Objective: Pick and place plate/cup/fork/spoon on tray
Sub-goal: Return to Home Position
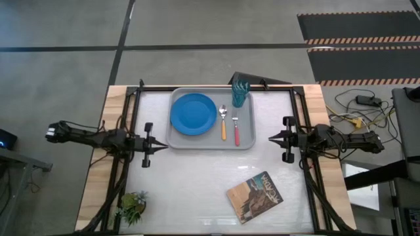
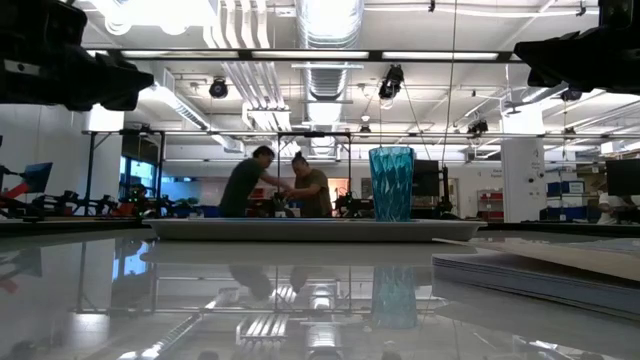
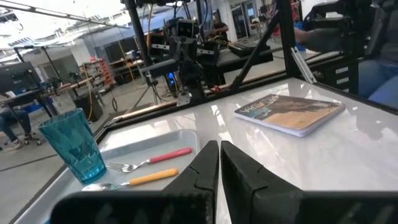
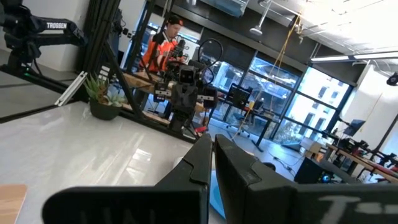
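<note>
The light-grey tray (image 1: 211,143) lies at the table's far middle. On it lie the blue plate (image 1: 193,114) at its left, the orange-handled spoon (image 1: 223,124) and the pink-handled fork (image 1: 235,129) side by side, and the teal cup (image 1: 240,94) upright at its far right corner. The cup (image 3: 73,151), fork (image 3: 149,160) and spoon (image 3: 134,181) also show in the left wrist view. My left gripper (image 1: 164,144) is shut and empty just left of the tray. My right gripper (image 1: 271,138) is shut and empty just right of the tray.
A brown picture-cover book (image 1: 254,196) lies near the table's near right. A small potted plant (image 1: 133,206) stands at the near left corner. People stand in the room beyond the table (image 2: 283,184).
</note>
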